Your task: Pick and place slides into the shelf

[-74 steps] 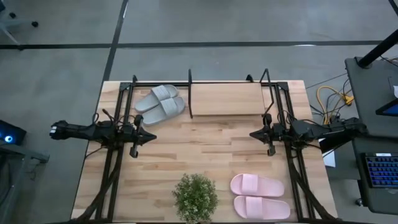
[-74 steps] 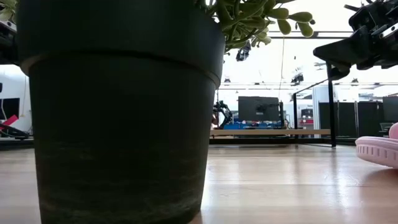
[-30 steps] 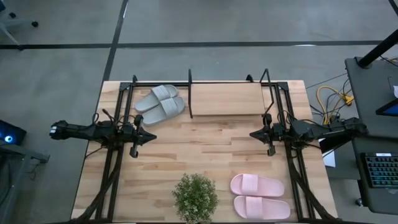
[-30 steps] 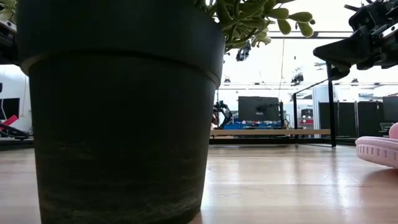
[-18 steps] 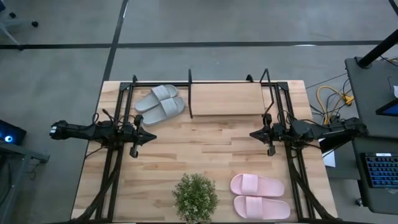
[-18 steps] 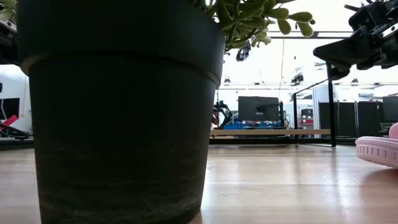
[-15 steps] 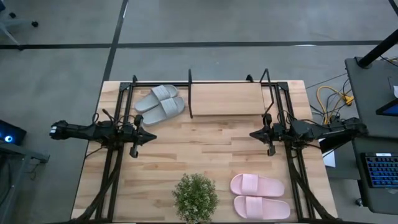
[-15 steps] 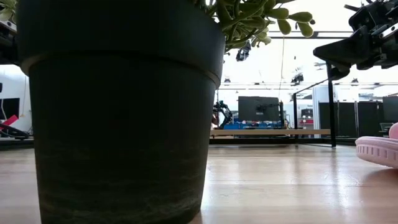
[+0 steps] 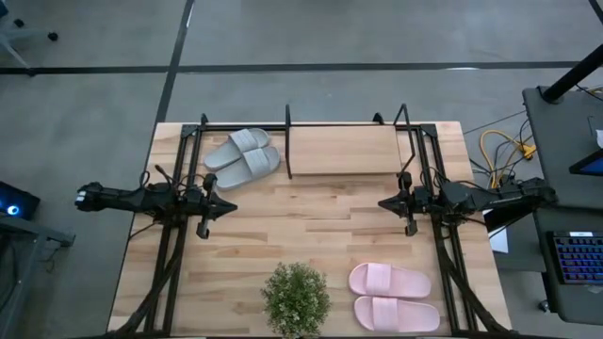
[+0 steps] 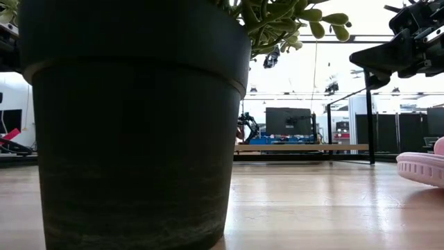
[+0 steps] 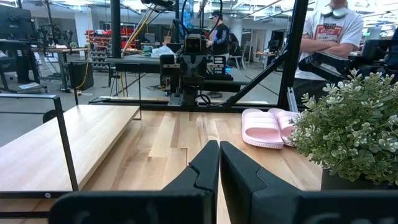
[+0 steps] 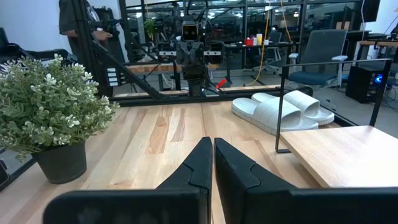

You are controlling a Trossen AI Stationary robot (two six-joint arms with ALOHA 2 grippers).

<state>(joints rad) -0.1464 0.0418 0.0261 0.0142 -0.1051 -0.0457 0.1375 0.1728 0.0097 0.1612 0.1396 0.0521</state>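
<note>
In the low view the plant pot hides the left tool; both tools closed, empty.

Shelf at table's far edge, centre-right. Grey slides side by side on table just left of shelf, near far left corner. Pink slides side by side near front right corner. Potted plant at front edge, just left of pink slides.
</note>
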